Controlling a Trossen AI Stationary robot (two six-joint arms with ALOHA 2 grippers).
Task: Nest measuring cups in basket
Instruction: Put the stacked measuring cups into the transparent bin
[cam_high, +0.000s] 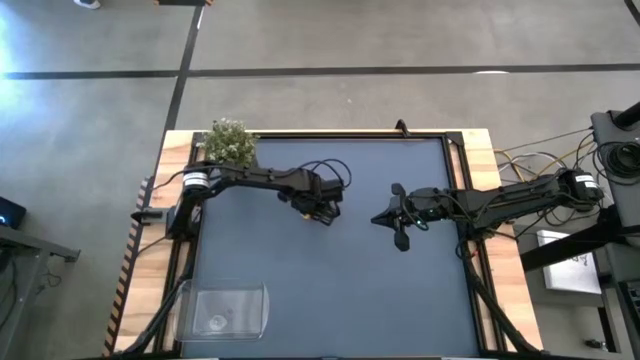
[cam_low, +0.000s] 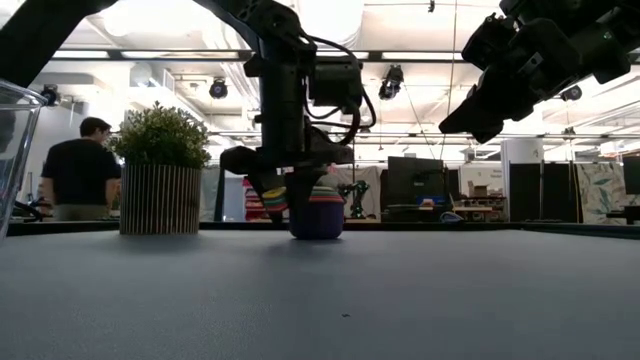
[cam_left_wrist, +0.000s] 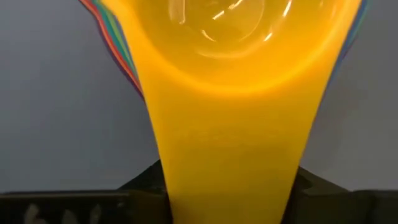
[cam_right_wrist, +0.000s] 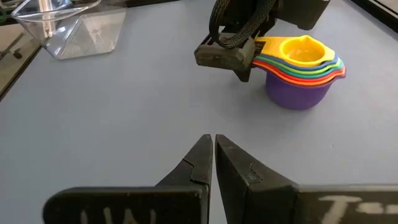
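Observation:
The measuring cups (cam_right_wrist: 301, 71) stand nested in one stack near the middle of the table, purple at the bottom and yellow on top. The purple cup's base (cam_low: 318, 232) rests on the table. My left gripper (cam_right_wrist: 227, 56) points down at the stack's handles, shut on them. In the left wrist view the yellow handle (cam_left_wrist: 224, 155) fills the gap between the fingers. My right gripper (cam_right_wrist: 213, 146) hovers shut to the right of the stack, holding nothing. The clear basket (cam_high: 262, 300) sits at the near left corner. My left gripper pinches the stacked handles between its two fingers, one finger (cam_left_wrist: 140, 183) at each long edge of the yellow top handle (cam_left_wrist: 186, 168). The fingers come from above, pointing down, and lie across the handles. The stack stands upright on the table on the purple cup's base.
A small potted plant (cam_high: 230, 142) stands at the far left corner of the table. Bare table surface lies between the stack and the basket (cam_right_wrist: 68, 28). A person (cam_low: 80, 170) stands in the room beyond the table.

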